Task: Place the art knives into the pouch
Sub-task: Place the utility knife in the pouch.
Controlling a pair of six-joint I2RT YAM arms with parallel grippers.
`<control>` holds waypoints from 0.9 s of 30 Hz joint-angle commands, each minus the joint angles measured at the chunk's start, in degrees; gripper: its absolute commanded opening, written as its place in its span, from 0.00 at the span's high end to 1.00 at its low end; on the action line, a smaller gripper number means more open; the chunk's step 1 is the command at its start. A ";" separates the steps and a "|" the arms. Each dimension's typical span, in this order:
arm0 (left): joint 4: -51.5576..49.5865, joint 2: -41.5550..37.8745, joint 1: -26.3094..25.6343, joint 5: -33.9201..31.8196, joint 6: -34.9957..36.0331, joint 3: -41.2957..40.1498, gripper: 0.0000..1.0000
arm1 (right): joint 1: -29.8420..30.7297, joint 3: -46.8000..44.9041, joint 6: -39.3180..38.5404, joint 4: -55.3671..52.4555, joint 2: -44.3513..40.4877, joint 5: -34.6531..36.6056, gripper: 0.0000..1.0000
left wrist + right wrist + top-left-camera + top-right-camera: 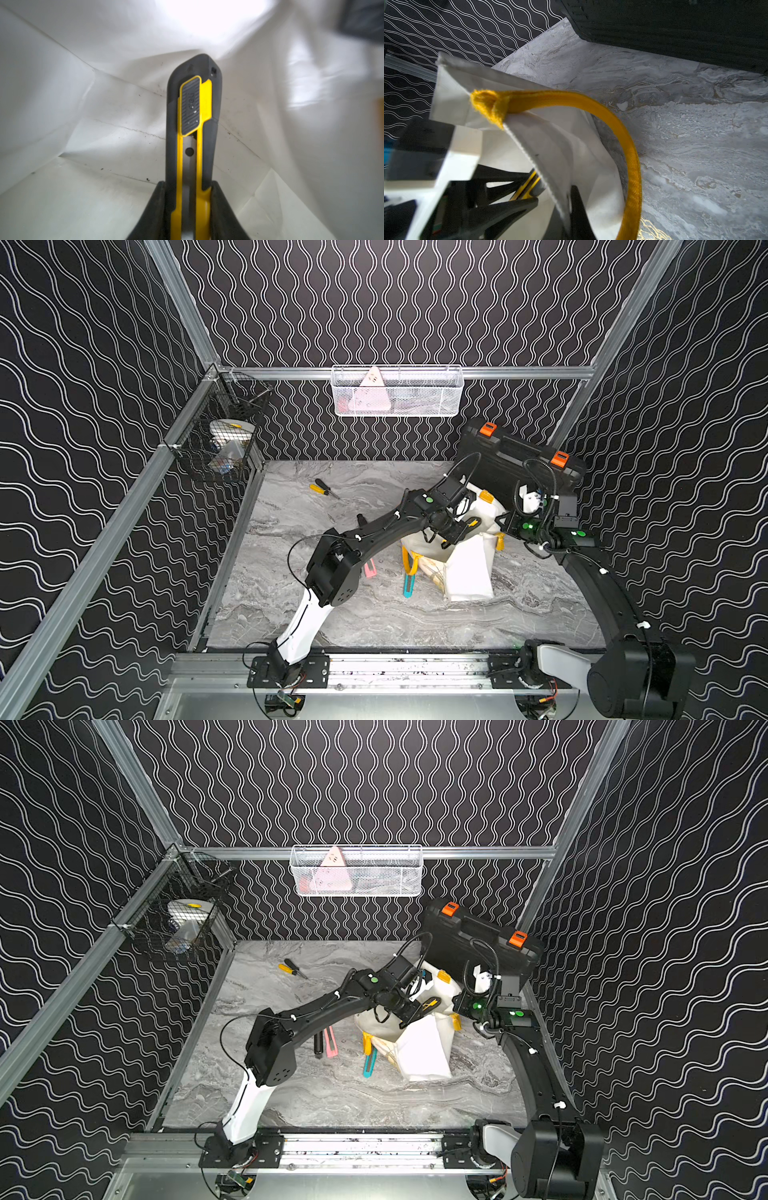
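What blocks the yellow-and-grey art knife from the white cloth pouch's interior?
Nothing visible. The left gripper holds the yellow-and-grey art knife inside the white cloth pouch, bare lining ahead; the right gripper pinches its rim open.

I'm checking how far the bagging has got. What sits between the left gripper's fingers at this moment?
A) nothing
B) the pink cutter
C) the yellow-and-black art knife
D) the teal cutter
C: in the left wrist view the left gripper is clamped on the yellow-and-black art knife, with the white inside of the pouch all around it.
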 commanded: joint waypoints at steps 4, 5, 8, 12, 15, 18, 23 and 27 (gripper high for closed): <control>-0.53 1.42 0.29 -0.37 0.28 2.07 1.00 | -0.01 -0.44 -0.56 1.22 -0.34 -2.52 1.00; -0.63 2.23 0.34 0.24 0.10 2.07 1.00 | 0.00 -0.30 -0.57 1.24 -0.24 -2.66 1.00; 1.83 3.01 0.10 0.55 -0.78 -0.69 1.00 | -0.02 -0.47 -0.48 1.50 -0.38 -3.08 1.00; 4.04 3.83 0.15 -1.67 -1.19 -3.68 1.00 | -0.01 -0.45 -0.47 1.60 -0.57 -3.42 1.00; 4.57 4.48 -0.05 -0.59 -1.52 -4.03 1.00 | 0.00 -0.74 -0.14 2.21 -0.72 -3.34 1.00; 5.57 4.60 -0.66 1.81 -2.53 -3.81 1.00 | 0.00 -1.18 0.33 3.19 -0.92 -2.98 1.00; 4.11 6.99 -2.99 6.40 -4.27 -0.77 1.00 | 0.00 -1.28 0.68 3.77 -0.64 -3.09 1.00; 3.03 9.26 -5.12 5.19 -3.94 -1.27 1.00 | -0.05 -1.19 0.69 3.79 -0.96 -2.73 1.00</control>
